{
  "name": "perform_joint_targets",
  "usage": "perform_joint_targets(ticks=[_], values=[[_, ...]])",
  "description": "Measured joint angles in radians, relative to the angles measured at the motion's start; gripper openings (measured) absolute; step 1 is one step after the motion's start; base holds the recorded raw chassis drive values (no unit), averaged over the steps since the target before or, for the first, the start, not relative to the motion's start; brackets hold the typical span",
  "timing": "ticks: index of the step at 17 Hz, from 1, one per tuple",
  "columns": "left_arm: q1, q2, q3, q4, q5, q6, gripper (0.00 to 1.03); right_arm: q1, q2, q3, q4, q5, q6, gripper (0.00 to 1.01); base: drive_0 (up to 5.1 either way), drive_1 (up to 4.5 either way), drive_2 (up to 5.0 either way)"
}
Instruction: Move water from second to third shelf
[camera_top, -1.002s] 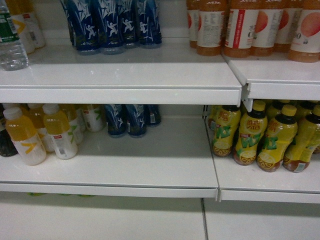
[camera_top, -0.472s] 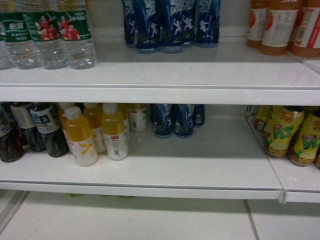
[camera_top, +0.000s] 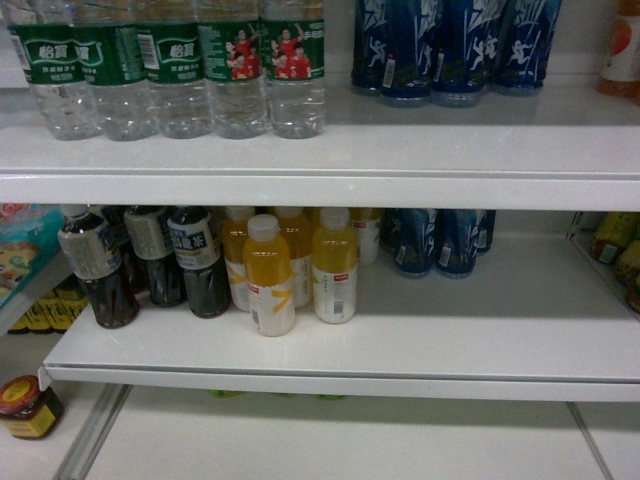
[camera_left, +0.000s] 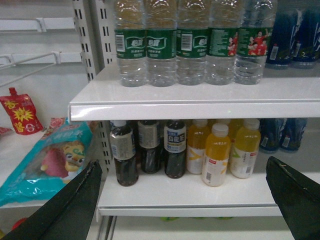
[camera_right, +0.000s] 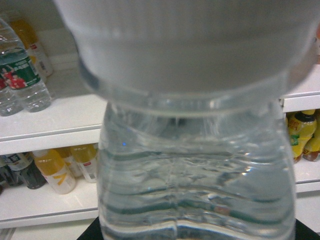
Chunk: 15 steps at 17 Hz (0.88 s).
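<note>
Nearest, in the right wrist view, we find a water bottle (camera_right: 195, 170) filling the frame, cap uppermost and label hidden. It sits directly at the right end effector, whose fingers only just show at the bottom edge, on both sides of the bottle, so we cannot tell for certain whether it is clamped on the bottle, though the position suggests it is carried. The left end effector (camera_left: 185, 200) stands with its dark fingers (camera_left: 65, 210) wide apart, holding nothing, facing the shelves.

Further off, the upper shelf (camera_top: 300, 160) carries a row of green-labelled water bottles (camera_top: 230, 70) with blue bottles (camera_top: 450, 50) beside them. The lower shelf (camera_top: 450, 340) holds dark tea bottles (camera_top: 150, 265) and orange juice bottles (camera_top: 300, 265) at left, with bare surface to the right.

Risks we judge:
- The carried bottle blocks the right wrist camera, so placement is poorly guided.
- A low approach could strike the shelf lip.
- Setting down too far left could topple the juice bottles.
</note>
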Motion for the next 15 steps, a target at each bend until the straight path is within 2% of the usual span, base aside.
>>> perform_joint_targets(ticks=[15], values=[[0.0,0.0,0.0,0.002,0.0,0.0,0.98,0.0,0.002,0.0,0.003,0.0,0.001,0.43,-5.0,2.49,2.5]])
